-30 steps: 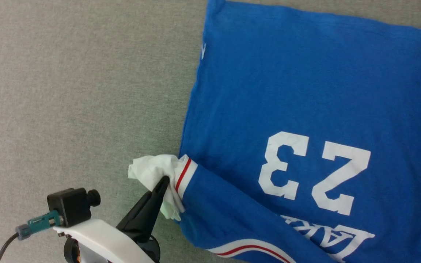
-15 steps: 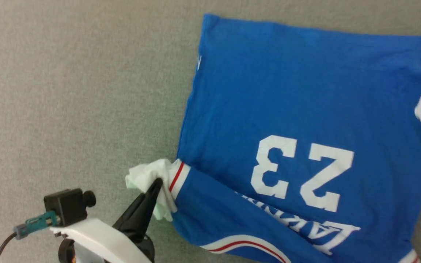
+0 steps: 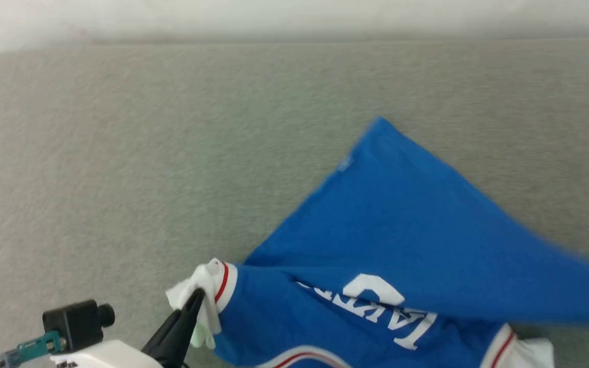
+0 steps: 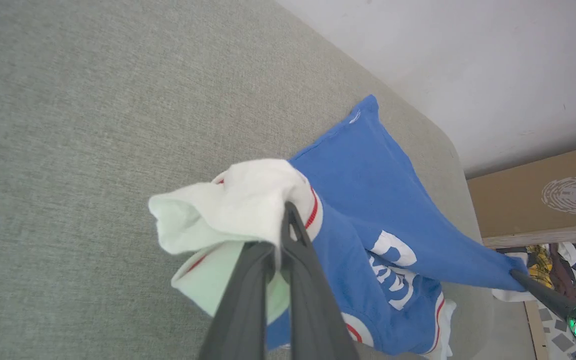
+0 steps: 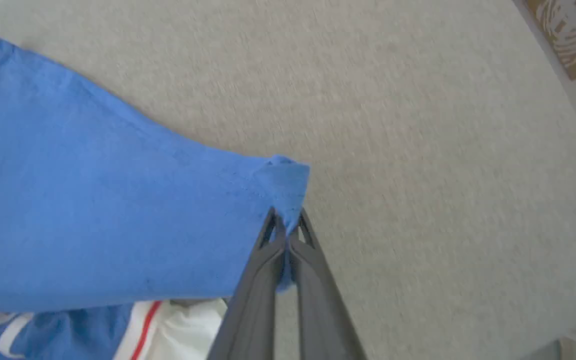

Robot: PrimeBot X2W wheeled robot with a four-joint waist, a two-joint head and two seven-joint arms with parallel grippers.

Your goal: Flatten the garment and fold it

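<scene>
Now the royal-blue jersey T-shirt (image 3: pixel 417 230), with white short sleeves, thin red stripes and white lettering, lies partly on the grey-green, felt-like tabletop (image 3: pixel 146 153), toward the near right of the head view. Its lower body is raised off the surface as a taut blue sheet running to the right. This sheet is folded over the printed chest, so only part of a white numeral and some upside-down letters show beneath its edge. One blue hem corner points away from the robot and reaches the tabletop.

The left gripper (image 4: pixel 288 220), with two long dark fingers, is clamped on the bunched white sleeve (image 4: pixel 238 200) at the shirt's left side. Cloth spills to both sides of the fingertips, and the red stripe sits just beside them. The right gripper (image 5: pixel 285 230) has its fingers pressed together on the other blue hem corner, with a small tuft of fabric standing past the tips. In the left wrist view that corner is held above the tabletop.

The second white sleeve (image 5: pixel 188 320) lies under the lifted sheet. A small black camera (image 3: pixel 77 319) sits on the left wrist. Beyond the table's rounded edge are a pale wall (image 4: pixel 468 60) and a brown cardboard panel (image 4: pixel 568 195) with a round white print.
</scene>
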